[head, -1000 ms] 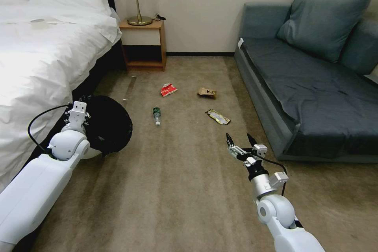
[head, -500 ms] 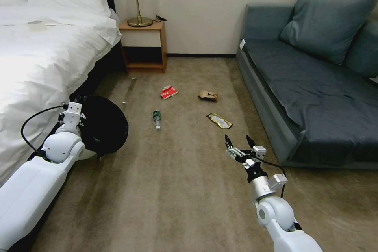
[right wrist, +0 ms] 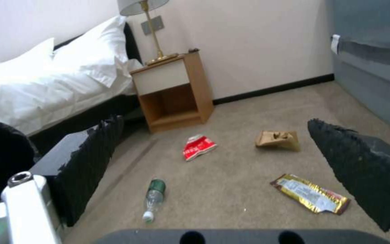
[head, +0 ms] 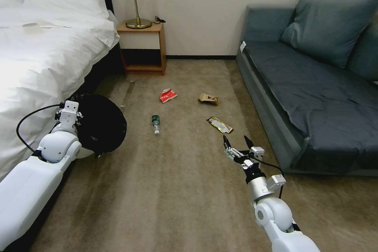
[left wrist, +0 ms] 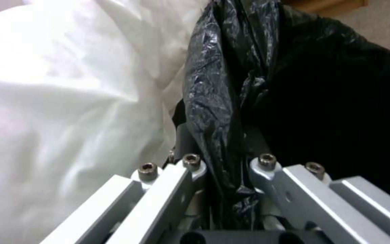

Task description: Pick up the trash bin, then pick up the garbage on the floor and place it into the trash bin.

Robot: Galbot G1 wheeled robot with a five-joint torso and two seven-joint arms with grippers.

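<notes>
I stand on a tan carpet floor [head: 177, 189] in a bedroom: a white bed [head: 39, 55] on my left, a wooden nightstand [head: 143, 47] with a brass lamp [head: 136, 4] against the far wall, and a grey-blue sofa [head: 315, 86] along my right.

My left gripper [left wrist: 224, 169] has its jaws pressed onto the black bag at the rim of the trash bin [head: 100, 124], which sits just beside the bed's edge (the bag's crinkled plastic runs between the metal fingers [left wrist: 168, 183] in the left wrist view).

My right gripper [head: 235, 145] is held level, well above the floor, with its jaws spread wide, holding nothing. The garbage lies on the carpet ahead of it: the yellow-black wrapper [head: 219, 125] nearest, just beyond the tips; the bottle [head: 156, 123] off toward the bin, lying on its side; the red-and-white packet [head: 168, 95] and the paper bag [head: 208, 99] farther on, toward the nightstand. All four lie apart from each other.
</notes>
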